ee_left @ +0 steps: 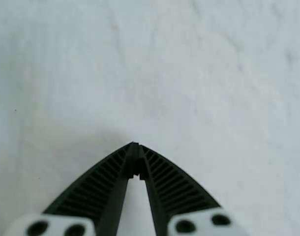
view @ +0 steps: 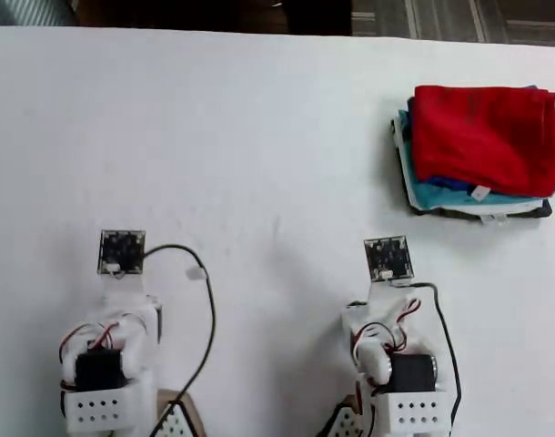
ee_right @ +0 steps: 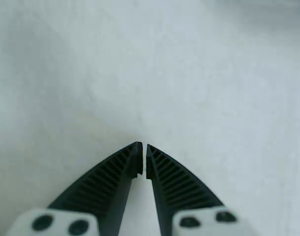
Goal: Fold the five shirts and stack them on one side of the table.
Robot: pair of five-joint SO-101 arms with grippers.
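The pile of folded cloth shirts (view: 482, 137) lies on the far right of the white table (view: 214, 137). A red shirt is on top, with blue, teal and black layers showing under it. I cannot count five for certain. The layers are not square: the lower ones stick out on the near and left sides, with small white tags poking from the near edge. The pile reaches the right limit of the high view, so how much table lies beyond it cannot be told.

The main risk is a brush from an arm swinging right, which could skew the loose red top layer or shove the pile toward that unseen edge. A jaw tip could also catch a protruding hem and drag a fold open.

The left gripper (ee_left: 135, 146) is clenched on nothing over bare table, and the right gripper (ee_right: 144, 147) is closed empty too, its tips nearly meeting. Both arms sit folded back at the near edge. A black cable (view: 205, 309) loops over the table beside the arm on the scene's left and could snag. The left and middle of the table offer wide room.
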